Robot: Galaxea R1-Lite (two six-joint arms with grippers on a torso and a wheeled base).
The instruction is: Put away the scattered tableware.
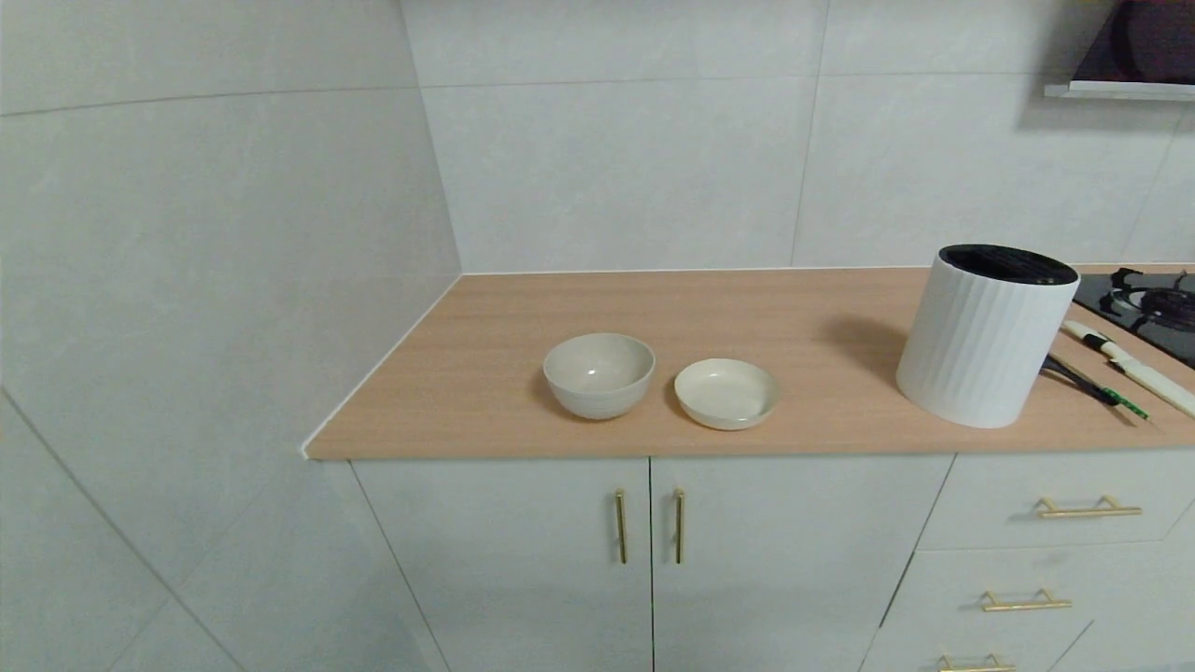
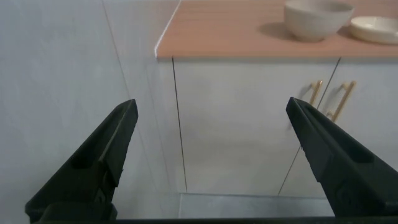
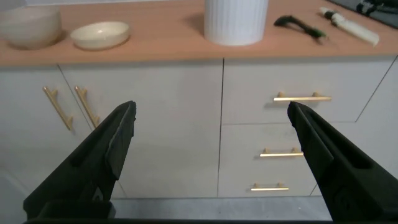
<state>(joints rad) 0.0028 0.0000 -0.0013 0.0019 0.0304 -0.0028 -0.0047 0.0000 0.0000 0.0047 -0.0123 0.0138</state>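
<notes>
Both bowl [image 1: 598, 375] and saucer [image 1: 726, 393] sit well beyond the spread jaws.

Stove [image 1: 1153, 313] cut by right edge; black utensil [image 1: 1088, 381] partly behind canister [image 1: 980, 345].

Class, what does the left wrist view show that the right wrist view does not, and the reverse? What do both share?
Left wrist view alone: the wall beside the cabinet's end. Right wrist view alone: the ribbed white container, the utensils beside it, the drawer handles. Both: the bowl, the shallow dish, the two door handles, the countertop.
</notes>
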